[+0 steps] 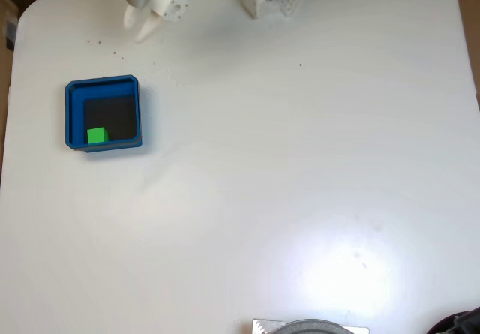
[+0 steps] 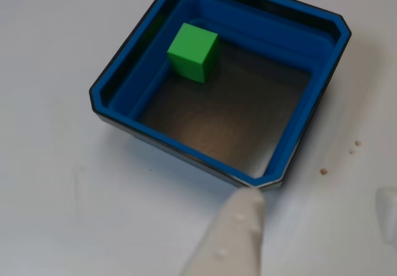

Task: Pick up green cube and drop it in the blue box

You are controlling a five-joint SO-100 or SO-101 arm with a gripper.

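Green cube [image 2: 193,52] rests inside blue box [image 2: 322,71], apart from gripper [image 1: 142,25].

The table [image 1: 300,184] looks smooth and white with a soft sheen, throwing back a broad bright glare patch well to the right of the box in the fixed view; a few small dark specks dot it near the box. The box [image 2: 319,84] looks like moulded plastic, its blue walls smooth and slightly glossy, with thin highlights along the rim. Its dark inner floor has a duller, faintly grainy finish with a dim reflection. The cube [image 2: 192,51], on that floor, has plain matt green faces. The claw [image 1: 146,22] looks like white plastic; its finger [image 2: 232,239] just outside the box wall appears matt with a lightly bumpy surface.
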